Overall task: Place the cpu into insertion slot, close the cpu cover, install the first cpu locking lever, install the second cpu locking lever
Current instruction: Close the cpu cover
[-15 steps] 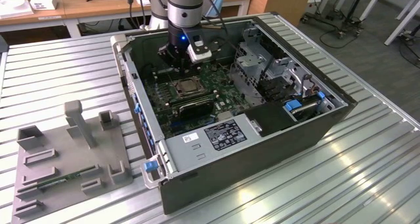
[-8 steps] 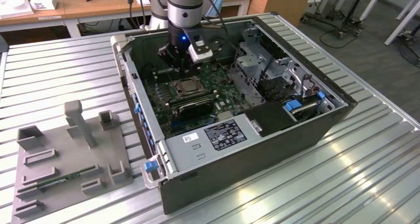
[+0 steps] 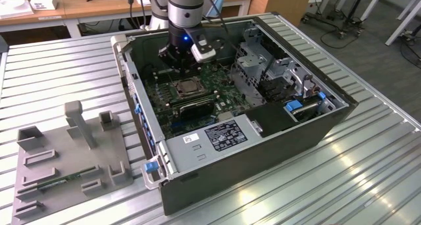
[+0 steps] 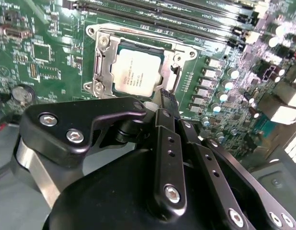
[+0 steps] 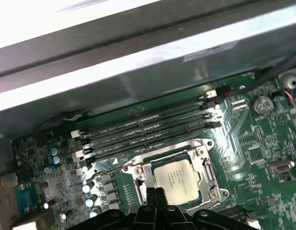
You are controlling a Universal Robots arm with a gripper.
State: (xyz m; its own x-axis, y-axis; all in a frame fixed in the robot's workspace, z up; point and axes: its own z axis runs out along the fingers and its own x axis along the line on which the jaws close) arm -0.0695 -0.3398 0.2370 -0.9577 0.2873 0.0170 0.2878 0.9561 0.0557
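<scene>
As seen in the exterior view and both wrist views, listed largest first.

1 slatted metal table (image 3: 52,62), bearing all that follows.

1 open computer case (image 3: 263,151), dark, laid on its side across the middle of the table, open face up.

1 grey fixture tray (image 3: 59,151), moulded with upright posts and pockets. Set by the table's edge on the exterior view's left, close beside the case. Holds 1 green memory stick (image 3: 66,178) in a pocket.

1 robot arm (image 3: 185,8), silver and black, reaching down into the case.

1 green motherboard (image 3: 220,82) (image 4: 42,52) (image 5: 253,139), covering the floor of the case.

1 boxed power supply (image 3: 217,133) with a white label, against the case's near edge in the exterior view.

4 long memory slots (image 5: 148,124) (image 4: 186,9), parallel, running just beside the socket.

1 gripper (image 3: 181,73) (image 4: 168,97) (image 5: 155,194), black, hanging low over the motherboard. Claw drawn narrow, fingers together, nothing held between them. Tips just beside 1 edge of the socket frame in both wrist views; whether touching it, cannot tell.

1 insertion slot (image 4: 94,33), silver-rimmed, near the middle of the motherboard, alongside the memory slots.

1 cpu cover (image 4: 103,67) (image 5: 207,175), thin silver frame, lying flat down over the insertion slot, its window around the chip.

1 cpu (image 3: 189,88) (image 4: 136,72) (image 5: 179,178), seated in the insertion slot under the cover, silvery-grey top showing through the window.
</scene>
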